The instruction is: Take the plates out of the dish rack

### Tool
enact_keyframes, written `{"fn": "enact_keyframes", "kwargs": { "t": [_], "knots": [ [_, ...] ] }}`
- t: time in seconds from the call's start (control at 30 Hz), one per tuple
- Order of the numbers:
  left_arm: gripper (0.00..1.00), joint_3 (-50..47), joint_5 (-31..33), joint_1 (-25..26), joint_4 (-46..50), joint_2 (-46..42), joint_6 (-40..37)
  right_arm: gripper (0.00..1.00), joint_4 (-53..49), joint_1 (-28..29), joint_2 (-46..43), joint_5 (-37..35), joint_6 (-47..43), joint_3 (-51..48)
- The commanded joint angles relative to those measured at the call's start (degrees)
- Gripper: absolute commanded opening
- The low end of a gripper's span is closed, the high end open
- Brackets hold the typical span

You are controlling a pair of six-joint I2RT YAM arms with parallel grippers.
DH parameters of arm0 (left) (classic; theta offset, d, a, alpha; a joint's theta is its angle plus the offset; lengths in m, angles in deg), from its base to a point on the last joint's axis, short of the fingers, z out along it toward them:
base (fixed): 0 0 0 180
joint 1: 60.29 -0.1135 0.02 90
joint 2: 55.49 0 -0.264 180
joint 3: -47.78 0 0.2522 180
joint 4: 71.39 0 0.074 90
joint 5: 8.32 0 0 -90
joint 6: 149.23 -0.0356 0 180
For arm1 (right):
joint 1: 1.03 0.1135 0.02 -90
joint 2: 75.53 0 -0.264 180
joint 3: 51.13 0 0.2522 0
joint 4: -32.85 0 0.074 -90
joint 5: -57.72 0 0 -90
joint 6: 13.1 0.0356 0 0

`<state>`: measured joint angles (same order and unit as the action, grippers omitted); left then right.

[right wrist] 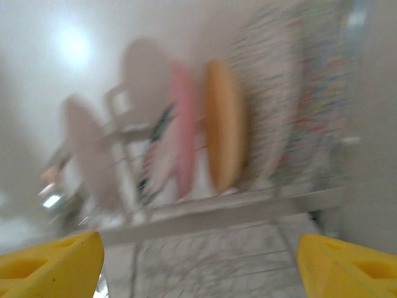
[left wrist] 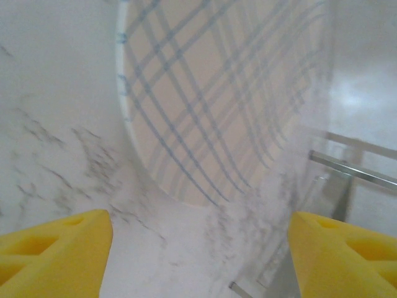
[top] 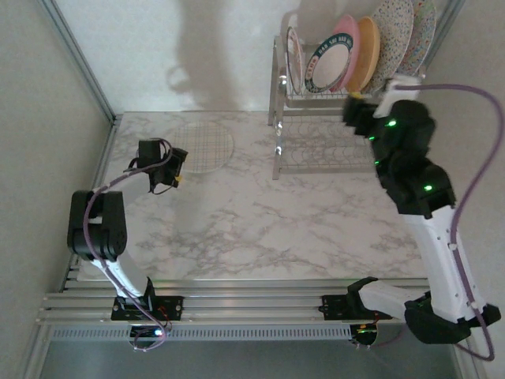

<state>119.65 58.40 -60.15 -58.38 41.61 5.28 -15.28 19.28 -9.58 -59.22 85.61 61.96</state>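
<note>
Bench (top: pixel 260 221): white marble-patterned top. Its middle and near-right stretch lie bare between the two arms, giving wide room to move.
Bench edges: a metal frame runs along the left side, and a rail (top: pixel 237 304) at the near edge carries both arm bases.
Dish rack (top: pixel 316 130): chrome wire, standing at the far right corner of the bench, close to the back wall and the right-hand frame.
Plates (top: pixel 364 54): six stand on edge in the rack's upper basket. From left to right they are the maroon-rimmed plate (top: pixel 293 59), teal-rimmed white plate (top: pixel 330 65), pink plate (top: pixel 347 35), tan-orange plate (top: pixel 366 55), grey-speckled plate (top: pixel 392 39) and squiggle plate (top: pixel 424 31).
Checked plate (top: pixel 203 146): lies flat on the bench at the far left, well apart from the rack, with bare marble all round its rim.
Left arm (top: pixel 99 225): reaches forward along the left side. Its head sits just beside the checked plate's near-left rim.
Left jaws: spread wide with nothing between them. The yellow pads (left wrist: pixel 56 254) are short of the plate's edge (left wrist: pixel 133 124), over bare marble.
Right arm (top: pixel 410 166): bent up beside the rack's right front corner.
Right jaws: spread wide and empty, with yellow pads (right wrist: pixel 49 264) facing the row of plates. The wrist view is blurred, and the tan-orange plate (right wrist: pixel 223 124) is roughly centred above the rack's front rail (right wrist: pixel 229 211).
</note>
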Motion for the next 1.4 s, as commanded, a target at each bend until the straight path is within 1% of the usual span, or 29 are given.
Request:
{"fn": "enact_keyframes", "kwargs": {
  "t": [0.0,0.13,0.23,0.27,0.33,0.43,0.53,0.6,0.67,0.83,0.97,1.07,1.17,1.37],
  "knots": [
    [0.76,0.5,3.8,3.1,2.8,-6.2,0.2,0.81,-3.5,-9.1,1.8,3.5,7.0,5.3],
    [0.77,3.0,6.1,7.6,2.8,-11.1,0.0,0.79,-0.7,-21.4,5.5,10.9,15.8,7.3],
    [0.78,6.6,7.2,11.4,2.6,-13.1,-2.2,0.78,3.4,-27.9,8.6,15.5,19.2,8.0],
    [0.78,7.8,7.6,12.5,2.7,-13.6,-3.0,0.78,5.4,-29.3,9.5,17.0,19.4,7.9],
    [0.78,10.4,8.0,14.6,2.4,-14.5,-4.9,0.78,12.9,-32.2,10.7,23.1,17.9,5.3],
    [0.78,13.4,7.5,16.8,2.2,-15.3,-7.7,0.78,24.2,-35.6,11.3,30.3,15.9,0.4],
    [0.77,15.4,5.5,18.0,1.1,-16.2,-10.3,0.77,29.8,-38.7,13.1,36.9,14.0,-2.0],
    [0.77,16.3,3.9,18.7,-0.4,-17.0,-12.1,0.77,33.9,-39.8,14.0,41.1,12.4,-3.6],
    [0.77,16.9,3.0,19.6,-1.8,-18.0,-14.1,0.77,36.6,-39.9,14.7,43.0,10.2,-4.6],
    [0.78,17.8,0.7,21.2,-5.4,-19.5,-17.0,0.74,38.5,-39.9,17.0,46.4,6.6,-5.3],
    [0.78,19.4,-0.2,22.1,-6.4,-19.1,-17.9,0.71,37.2,-39.9,18.9,46.0,5.4,-4.8],
    [0.78,20.8,-0.7,22.8,-7.6,-18.6,-18.0,0.65,36.3,-40.0,20.3,45.9,5.1,-3.7],
    [0.78,22.3,-1.0,23.7,-8.6,-18.0,-18.2,0.61,35.7,-39.9,22.4,47.1,5.5,-2.1],
    [0.78,24.4,-1.0,25.2,-9.8,-17.6,-18.9,0.59,34.0,-38.8,26.4,47.5,4.9,1.6]
  ]
}}
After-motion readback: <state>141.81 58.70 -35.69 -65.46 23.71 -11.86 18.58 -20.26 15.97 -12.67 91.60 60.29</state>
